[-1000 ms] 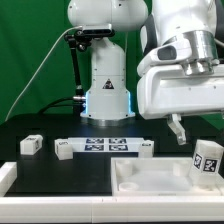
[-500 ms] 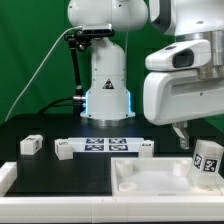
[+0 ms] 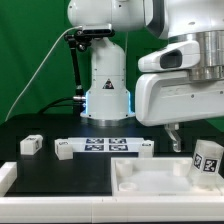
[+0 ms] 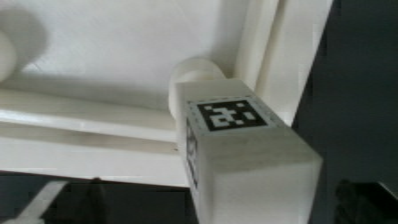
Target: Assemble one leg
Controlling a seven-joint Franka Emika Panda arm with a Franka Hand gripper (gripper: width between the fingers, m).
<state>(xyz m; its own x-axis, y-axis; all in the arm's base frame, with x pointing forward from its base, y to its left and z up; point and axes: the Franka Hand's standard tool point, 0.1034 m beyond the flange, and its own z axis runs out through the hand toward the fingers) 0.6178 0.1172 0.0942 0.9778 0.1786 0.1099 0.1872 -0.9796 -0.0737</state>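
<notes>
A white leg (image 3: 208, 160) with a black-and-white marker stands at the right end of the large white tray-like piece (image 3: 140, 180), at the exterior view's right edge. My gripper (image 3: 188, 142) hangs just above it and a little to its left; one finger (image 3: 172, 138) shows. In the wrist view the leg (image 4: 240, 140) lies between the two dark fingers (image 4: 45, 205), with gaps on both sides, against the tray's raised rim (image 4: 267, 40). My gripper (image 4: 205, 205) is open and holds nothing.
The marker board (image 3: 100, 146) lies mid-table with small white blocks at its left end (image 3: 62, 147) and right end (image 3: 146, 147). Another white leg (image 3: 31, 144) lies at the exterior view's left. The arm's base (image 3: 105, 80) rises behind.
The hand has turned and shifted slightly down. The leg and the other parts have not moved.
</notes>
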